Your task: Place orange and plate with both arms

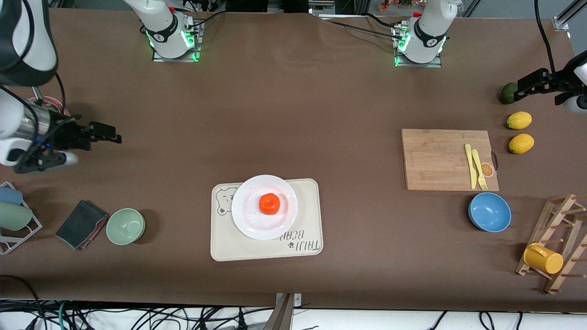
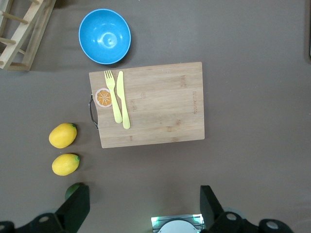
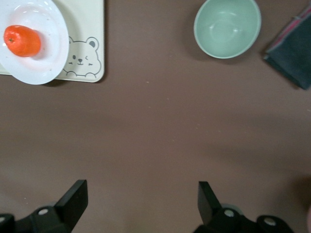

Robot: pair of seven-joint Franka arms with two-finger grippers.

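Your small orange-red orange point(image 1: 269, 204) sits on the round white plate point(image 1: 247, 220); left hand point(image 1: 534, 85) and right hand point(image 1: 103, 134) hover spread apart, well away from it.

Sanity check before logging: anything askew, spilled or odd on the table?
Nothing spilled or damaged. One quirk: the round white plate holding the small orange-red orange overhangs the cream bear-printed tray's edge instead of sitting centred.

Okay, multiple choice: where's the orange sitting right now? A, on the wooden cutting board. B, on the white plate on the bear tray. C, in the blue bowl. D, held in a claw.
B: the orange rests at the middle of the white plate, which sits on the bear tray.
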